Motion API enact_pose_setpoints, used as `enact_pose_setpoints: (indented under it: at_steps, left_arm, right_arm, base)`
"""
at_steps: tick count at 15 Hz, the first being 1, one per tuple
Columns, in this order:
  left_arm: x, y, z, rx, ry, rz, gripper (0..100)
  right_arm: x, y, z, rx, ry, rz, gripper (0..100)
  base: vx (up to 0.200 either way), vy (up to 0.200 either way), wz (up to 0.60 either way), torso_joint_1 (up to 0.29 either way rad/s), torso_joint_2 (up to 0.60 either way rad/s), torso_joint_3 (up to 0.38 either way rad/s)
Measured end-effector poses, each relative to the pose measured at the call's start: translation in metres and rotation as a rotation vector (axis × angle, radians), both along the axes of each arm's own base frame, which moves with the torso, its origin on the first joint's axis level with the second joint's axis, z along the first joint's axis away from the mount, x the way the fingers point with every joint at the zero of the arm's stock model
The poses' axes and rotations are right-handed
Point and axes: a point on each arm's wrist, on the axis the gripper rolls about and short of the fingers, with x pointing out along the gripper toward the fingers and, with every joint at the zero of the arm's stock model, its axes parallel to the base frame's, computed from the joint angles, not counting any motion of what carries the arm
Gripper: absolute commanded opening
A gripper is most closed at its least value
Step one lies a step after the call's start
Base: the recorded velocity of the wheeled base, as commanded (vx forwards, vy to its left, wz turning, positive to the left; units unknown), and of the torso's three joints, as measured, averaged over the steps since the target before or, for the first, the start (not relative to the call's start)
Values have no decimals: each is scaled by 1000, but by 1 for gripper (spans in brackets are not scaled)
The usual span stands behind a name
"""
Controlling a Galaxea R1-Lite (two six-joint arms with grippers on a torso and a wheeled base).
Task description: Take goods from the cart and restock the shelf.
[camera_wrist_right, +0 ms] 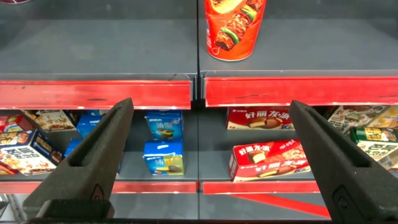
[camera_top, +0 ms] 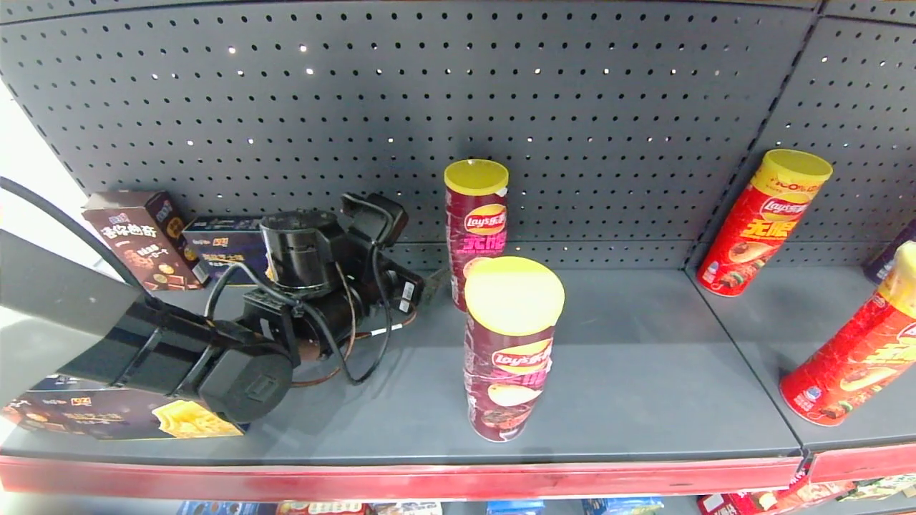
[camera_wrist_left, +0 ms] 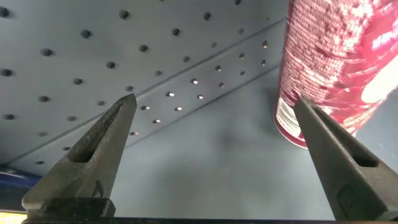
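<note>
Left gripper [camera_wrist_left: 212, 102] at the rear maroon can [camera_top: 476, 214], shelf [camera_top: 644, 372] level.
Its jaws are spread wide and empty, one finger just beside the upright can. The front maroon can [camera_top: 509, 350] stands nearer the shelf edge. The right gripper [camera_wrist_right: 211, 104] is spread wide, empty.

right gripper [camera_wrist_right: 211, 104]: jaws spread wide, nothing between them. Red chip can [camera_wrist_right: 235, 28] sits at 12 o'clock from the gap, upright on the grey upper shelf [camera_wrist_right: 93, 50], close to its front edge and just beside the seam between two bays. Red edge strips [camera_wrist_right: 99, 93] run along that shelf's front. On the lower shelf [camera_wrist_right: 205, 146], two blue boxes [camera_wrist_right: 163, 140] at 8 o'clock, one behind the other, and two red boxes [camera_wrist_right: 264, 140] at 4 o'clock. More assorted boxes [camera_wrist_right: 31, 149] at both far ends.
</note>
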Motion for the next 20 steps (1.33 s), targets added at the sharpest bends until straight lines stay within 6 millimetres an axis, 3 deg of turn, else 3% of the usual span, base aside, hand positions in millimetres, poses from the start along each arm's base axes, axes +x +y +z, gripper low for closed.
enact_pose_setpoints:
  at_steps: [4, 8, 13, 15, 17, 20]
  left_arm:
    - [-21, 26, 26, -1, -2, 42, 100]
    - [-59, 43, 57, 33, -38, 66, 100]
    - [-92, 57, 56, 80, -76, 71, 100]
    - [-96, 58, 61, 46, -138, 73, 100]
    - [-96, 59, 58, 36, -134, 76, 100]
    - [-98, 60, 53, 15, -109, 81, 100]
  right_arm:
    - [0, 0, 0, 0, 0, 0, 100]
    - [0, 0, 0, 0, 0, 0, 100]
    - [0, 0, 1, 18, -5, -10, 100]
    - [-4, 0, 22, 54, -49, 8, 100]
    - [-5, 0, 59, 57, -54, 105, 100]
    - [17, 4, 104, -18, 31, 336, 100]
  base:
    - [0, 0, 0, 0, 0, 0]
    - [0, 0, 0, 0, 0, 0]
    - [0, 0, 0, 0, 0, 0]
    - [0, 0, 0, 0, 0, 0]
    - [0, 0, 0, 0, 0, 0]
    - [0, 0, 0, 0, 0, 0]
